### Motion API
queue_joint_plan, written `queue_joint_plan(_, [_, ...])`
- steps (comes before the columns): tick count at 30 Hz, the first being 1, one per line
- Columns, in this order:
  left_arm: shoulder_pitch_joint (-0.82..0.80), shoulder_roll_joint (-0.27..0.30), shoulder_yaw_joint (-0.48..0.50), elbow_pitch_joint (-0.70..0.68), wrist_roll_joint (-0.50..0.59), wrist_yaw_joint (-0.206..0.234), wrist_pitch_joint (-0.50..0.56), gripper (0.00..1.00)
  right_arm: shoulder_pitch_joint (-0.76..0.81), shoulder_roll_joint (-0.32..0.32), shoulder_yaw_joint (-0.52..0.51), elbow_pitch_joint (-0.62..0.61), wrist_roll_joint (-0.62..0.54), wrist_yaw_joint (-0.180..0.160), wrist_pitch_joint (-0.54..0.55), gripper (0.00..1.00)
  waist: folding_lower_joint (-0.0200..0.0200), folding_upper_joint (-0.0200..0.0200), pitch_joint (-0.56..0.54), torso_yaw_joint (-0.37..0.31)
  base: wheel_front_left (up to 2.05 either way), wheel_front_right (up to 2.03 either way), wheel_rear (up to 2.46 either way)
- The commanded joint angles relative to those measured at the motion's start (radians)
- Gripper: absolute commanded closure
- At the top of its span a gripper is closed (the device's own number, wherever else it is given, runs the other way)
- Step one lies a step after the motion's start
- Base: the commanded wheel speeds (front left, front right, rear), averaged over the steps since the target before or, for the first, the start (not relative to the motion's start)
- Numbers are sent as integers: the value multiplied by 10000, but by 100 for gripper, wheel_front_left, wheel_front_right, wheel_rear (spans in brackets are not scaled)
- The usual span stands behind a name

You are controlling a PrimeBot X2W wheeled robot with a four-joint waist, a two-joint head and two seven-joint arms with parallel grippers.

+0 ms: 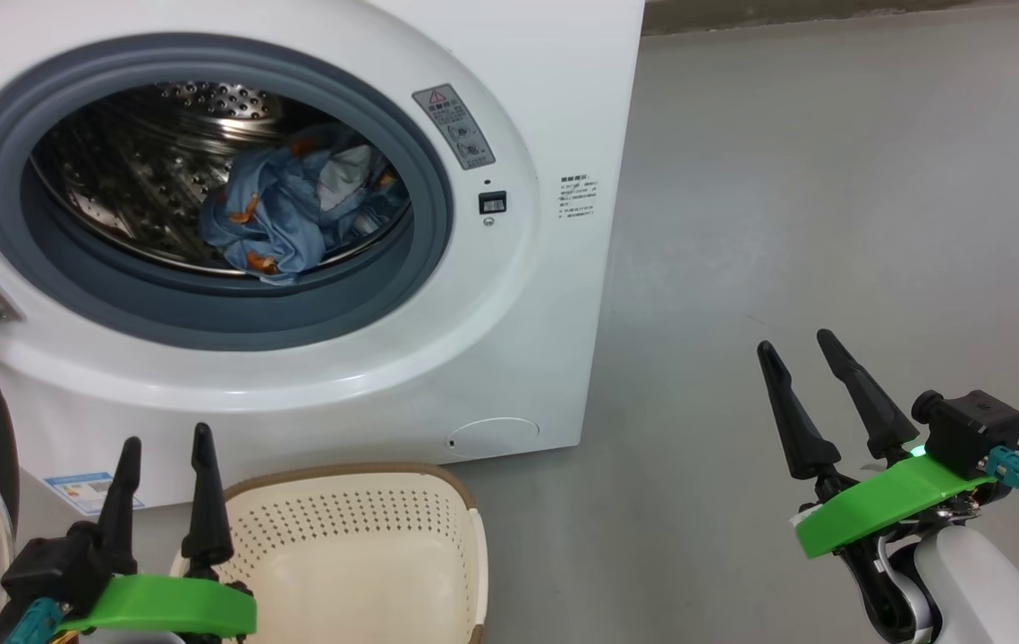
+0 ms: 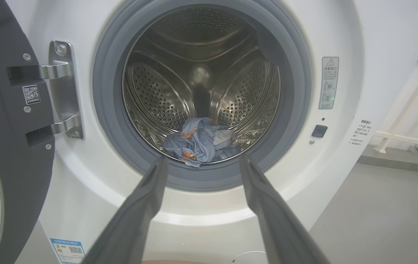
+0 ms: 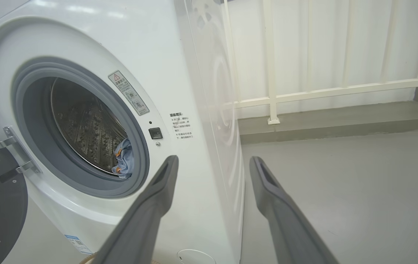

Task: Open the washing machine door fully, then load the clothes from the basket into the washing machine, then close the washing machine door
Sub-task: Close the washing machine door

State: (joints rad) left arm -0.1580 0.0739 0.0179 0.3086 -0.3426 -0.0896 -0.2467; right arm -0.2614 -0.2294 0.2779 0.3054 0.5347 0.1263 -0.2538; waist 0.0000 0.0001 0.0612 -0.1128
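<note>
Inside the washing machine (image 1: 518,295), the clothes (image 1: 294,210) lie bunched low in the drum (image 1: 115,170).
The washing machine door (image 2: 7,154) hangs open at the left, the basket (image 1: 357,546) sits on the floor (image 1: 786,179) below the opening, and the left pincer (image 1: 166,436) and right pincer (image 1: 794,342) both stand with fingers apart.

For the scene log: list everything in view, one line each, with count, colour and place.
washing machine: one, white, head view's left
washing machine door: one, dark grey inside, swung open at that view's left edge
drum: one, steel, behind the grey ring
clothes: one bundle, light blue and orange, in the drum
basket: one, cream, brown rim, before the machine
railing: one, white, beyond the machine
floor: one, grey, right of the machine
left gripper: one, dark fingers, open, beside the basket
right gripper: one, dark fingers, open, over the floor
</note>
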Motion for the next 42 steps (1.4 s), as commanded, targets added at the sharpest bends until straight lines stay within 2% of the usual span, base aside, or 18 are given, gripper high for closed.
queue_joint_plan(1, [-83,198,298,-182,-77,56,-103,0,-28,-138,119,-200,-84,44,-80,0,0,-1,9,-5,-14,14,0])
queue_joint_plan(8, [-131,197,292,-203,-43,140,-120,0,-51,-134,62,-207,-95,44,-80,0,0,-1,69,-14,-69,69,0])
queue_joint_plan(24, [-116,201,309,-271,2,178,-144,0,-69,-149,42,-162,-71,44,-80,0,0,-1,62,-1,-144,144,0])
queue_joint_plan(42, [-76,175,326,-328,79,225,-150,0,-50,-154,83,-144,-43,44,-80,0,0,-1,66,27,-10,10,0])
